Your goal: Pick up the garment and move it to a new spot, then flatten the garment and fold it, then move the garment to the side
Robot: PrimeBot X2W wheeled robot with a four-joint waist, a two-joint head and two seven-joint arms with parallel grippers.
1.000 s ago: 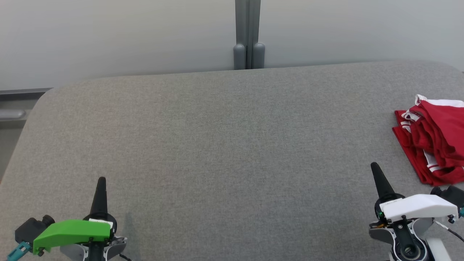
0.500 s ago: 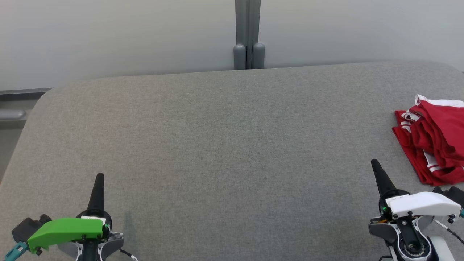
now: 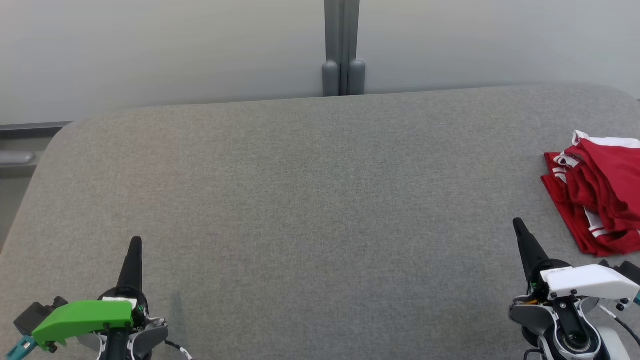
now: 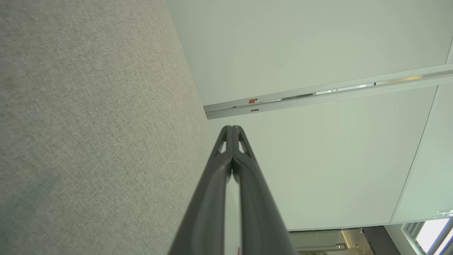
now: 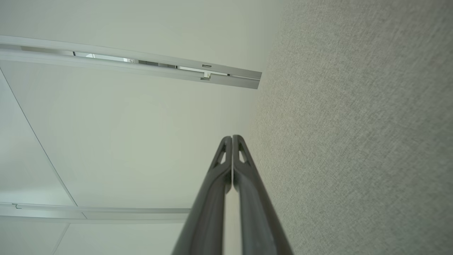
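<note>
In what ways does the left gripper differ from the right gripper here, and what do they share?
The left gripper carries a green cover; the right gripper carries a white cover. The right gripper is close to the red garment, while the left gripper is far from it, across the grey table. Both are shut, hold nothing and point up the head view.

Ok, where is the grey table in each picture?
Head view: the table fills the middle and bottom.
Left wrist view: the table covers the left side, beside the left gripper.
Right wrist view: the table covers the right side, beside the right gripper.
Shared landmark: the pale wall past the table's edge.
</note>
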